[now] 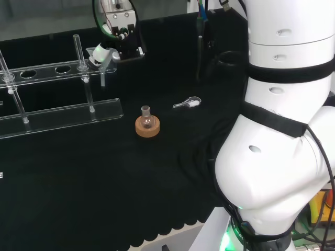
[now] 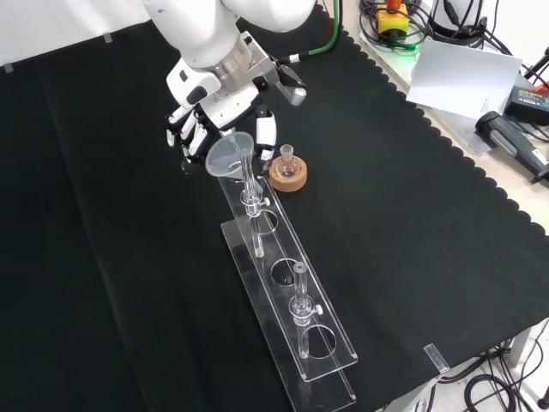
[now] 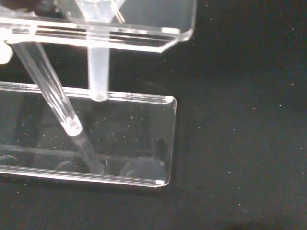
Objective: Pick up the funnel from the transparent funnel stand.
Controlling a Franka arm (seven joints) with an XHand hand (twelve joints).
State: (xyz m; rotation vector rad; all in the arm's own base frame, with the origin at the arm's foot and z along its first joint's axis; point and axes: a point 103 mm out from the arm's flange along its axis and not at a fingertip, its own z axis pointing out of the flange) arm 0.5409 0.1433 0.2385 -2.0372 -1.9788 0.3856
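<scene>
From the front, the near holes of the clear funnel stand [image 2: 330,360] are empty, upright rods rising between them. Farther along, the funnel [image 2: 230,155] sits in the end hole, its stem hanging through the upper plate, tip just above the base plate in the wrist view. The hand [image 2: 199,127] is right behind it, fingers curled about the bowl; whether they pinch it yet I cannot tell. If the lift goes crooked, I'd guess the stem snags the plate and drags the stand. Just right of the funnel, a small round flask [image 2: 287,159] sits on its cork ring [image 2: 288,177], contents unclear; a swinging stem might clip it.
</scene>
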